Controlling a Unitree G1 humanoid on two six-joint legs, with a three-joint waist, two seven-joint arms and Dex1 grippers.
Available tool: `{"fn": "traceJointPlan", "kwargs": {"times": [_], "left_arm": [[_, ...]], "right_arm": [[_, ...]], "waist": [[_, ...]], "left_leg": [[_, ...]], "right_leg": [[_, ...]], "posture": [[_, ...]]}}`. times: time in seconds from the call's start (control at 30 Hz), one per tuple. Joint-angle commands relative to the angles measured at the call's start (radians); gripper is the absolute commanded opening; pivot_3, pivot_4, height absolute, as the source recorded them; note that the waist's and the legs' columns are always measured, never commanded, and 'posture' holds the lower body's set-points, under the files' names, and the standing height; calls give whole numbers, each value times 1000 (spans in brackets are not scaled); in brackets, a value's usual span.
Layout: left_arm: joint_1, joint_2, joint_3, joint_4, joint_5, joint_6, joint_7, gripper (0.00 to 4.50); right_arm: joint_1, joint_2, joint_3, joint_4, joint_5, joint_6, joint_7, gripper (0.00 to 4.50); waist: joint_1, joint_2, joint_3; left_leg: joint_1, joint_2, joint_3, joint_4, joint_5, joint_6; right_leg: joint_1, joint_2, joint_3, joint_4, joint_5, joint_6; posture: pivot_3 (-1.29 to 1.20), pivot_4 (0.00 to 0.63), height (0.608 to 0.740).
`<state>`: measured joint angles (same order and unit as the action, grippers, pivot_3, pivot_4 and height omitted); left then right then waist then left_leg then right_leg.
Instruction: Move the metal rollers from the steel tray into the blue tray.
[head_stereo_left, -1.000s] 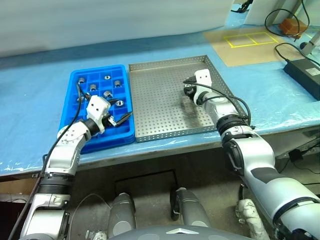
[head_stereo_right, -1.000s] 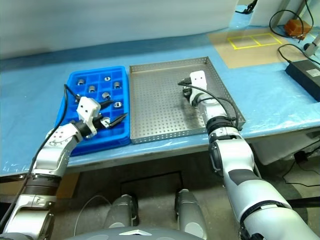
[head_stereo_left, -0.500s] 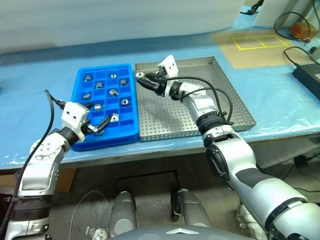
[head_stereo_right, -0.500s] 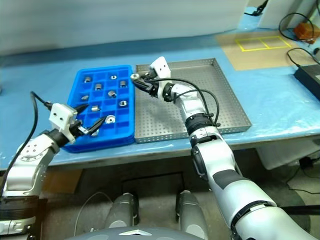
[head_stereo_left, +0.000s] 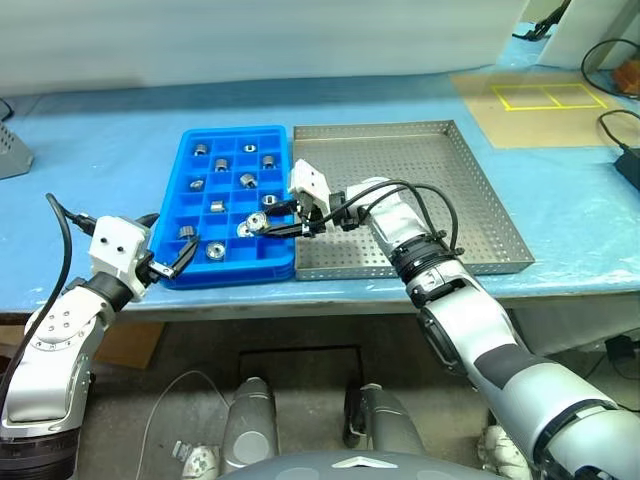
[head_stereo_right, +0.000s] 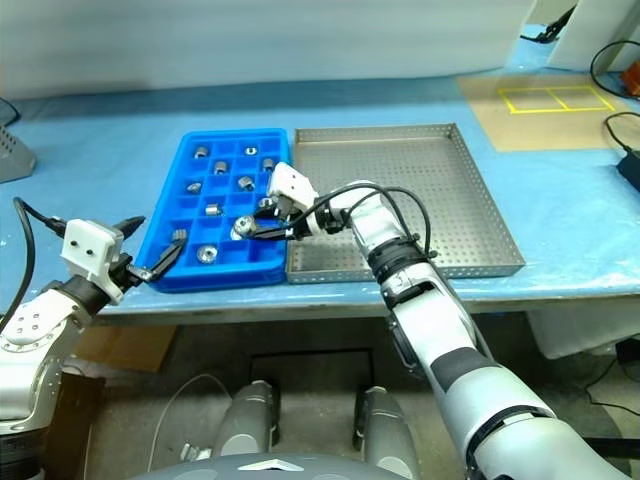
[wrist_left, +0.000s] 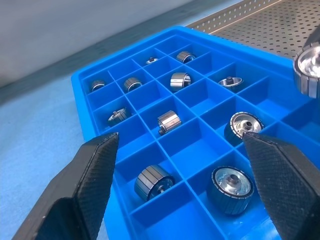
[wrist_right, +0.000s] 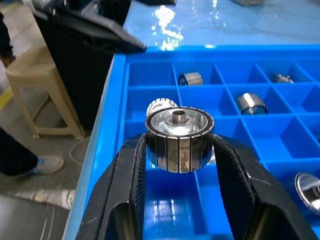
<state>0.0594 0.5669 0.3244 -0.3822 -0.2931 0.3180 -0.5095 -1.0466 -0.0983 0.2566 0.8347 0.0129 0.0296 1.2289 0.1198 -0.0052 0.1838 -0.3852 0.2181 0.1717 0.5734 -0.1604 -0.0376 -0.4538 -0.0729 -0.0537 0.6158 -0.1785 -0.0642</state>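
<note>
Right end effector (wrist_right: 179, 150) pinched a metal roller (wrist_right: 179, 138) above the blue tray (head_stereo_left: 200, 160); left end effector (wrist_left: 182, 185) stood spread at the tray's near corner.

You have a blue-covered worktop (head_stereo_left: 100, 130), a brown mat (head_stereo_left: 545, 105) with yellow squares at two o'clock, and a beige stool (wrist_right: 45, 85) below.

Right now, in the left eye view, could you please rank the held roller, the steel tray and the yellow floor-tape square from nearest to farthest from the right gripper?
1. The held roller, clamped between the right gripper fingers over the blue tray.
2. The steel tray, lying just behind the gripper, beside the blue tray.
3. The yellow tape square, far off at the table's back right corner.
</note>
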Motion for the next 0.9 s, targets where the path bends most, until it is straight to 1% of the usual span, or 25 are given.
{"fn": "traceJointPlan", "kwargs": {"times": [0.03,0.1,0.2,0.23,0.3,0.37,0.4,0.47,0.53,0.57,0.63,0.7,0.77,0.8,0.9], "left_arm": [[-15,8,19,-34,-11,2,8,4206],[-25,8,11,-25,-9,1,7,4206],[-40,10,4,-15,-5,0,2,4206],[-45,10,2,-12,-5,-1,0,4206],[-56,11,-5,-6,-7,-1,-5,4206],[-80,1,-31,10,-8,1,-10,4206],[-100,-7,-57,26,0,0,-13,4206],[-152,-35,-107,64,7,-13,-14,4206],[-204,-70,-153,98,1,-27,-23,4206],[-224,-86,-173,115,1,-37,-31,4206],[-262,-118,-196,163,0,-74,-44,4206],[-300,-142,-209,221,4,-113,-53,4206],[-332,-152,-231,290,20,-154,-75,4206],[-347,-159,-240,320,18,-171,-93,4353],[-382,-174,-262,378,4,-203,-142,4353]], "right_arm": [[1,-17,14,-29,-5,-11,33,1600],[14,-29,20,-44,-6,4,53,1600],[30,-44,28,-69,-5,44,67,1600],[37,-52,33,-84,-7,57,75,2329],[47,-65,34,-115,-5,80,75,3035],[41,-64,21,-146,0,107,33,3691],[31,-55,0,-156,7,112,-14,3991],[2,-30,-77,-147,45,132,-134,3991],[-2,-20,-162,-156,103,171,-212,3991],[14,-18,-197,-173,131,159,-233,3991],[64,-45,-196,-212,100,110,-288,3991],[116,-80,-192,-266,104,156,-283,3991],[171,-103,-217,-340,139,195,-296,4348],[202,-116,-223,-379,150,200,-301,4499],[285,-154,-229,-471,162,228,-310,4499]], "waist": [[1,0,0],[1,0,0],[1,0,0],[0,0,0],[0,0,0],[0,0,0],[-1,0,0],[-1,0,0],[-2,0,0],[-2,0,0],[-3,-1,0],[-5,-1,-1],[-17,-2,-1],[-25,-2,-1],[-52,-2,-1]], "left_leg": [[0,0,0,-1,0,0],[0,0,0,-1,0,0],[-2,-1,0,-1,0,0],[-2,0,0,-1,0,0],[-2,0,1,-2,0,0],[-1,0,1,-2,0,0],[-1,0,1,-2,0,0],[0,-1,1,-2,0,0],[0,-1,1,-2,0,0],[0,-1,1,-1,0,0],[0,-1,1,-1,0,0],[0,-3,1,-1,0,0],[0,-6,1,-2,0,0],[-1,-7,1,-2,0,0],[-2,-8,1,-2,0,0]], "right_leg": [[0,0,0,0,1,-1],[0,0,0,-2,3,-5],[0,0,0,-4,3,-6],[0,0,0,-4,3,-6],[0,0,0,-4,3,-6],[0,0,0,-4,3,-6],[0,0,0,-4,3,-6],[1,0,0,-4,2,-4],[0,0,0,-3,2,-3],[1,0,0,-3,2,-3],[1,0,0,-4,3,-4],[2,0,0,-4,3,-6],[3,0,0,-6,4,-6],[3,0,0,-6,4,-6],[2,0,0,-7,4,-5]], "posture": [[189,150,740],[182,150,740],[175,150,740],[167,150,740],[161,150,740],[144,150,740],[139,150,740],[113,150,740],[81,150,740],[55,150,740],[29,150,740],[-20,150,740],[-45,150,740],[-71,150,740],[-117,150,740]]}}
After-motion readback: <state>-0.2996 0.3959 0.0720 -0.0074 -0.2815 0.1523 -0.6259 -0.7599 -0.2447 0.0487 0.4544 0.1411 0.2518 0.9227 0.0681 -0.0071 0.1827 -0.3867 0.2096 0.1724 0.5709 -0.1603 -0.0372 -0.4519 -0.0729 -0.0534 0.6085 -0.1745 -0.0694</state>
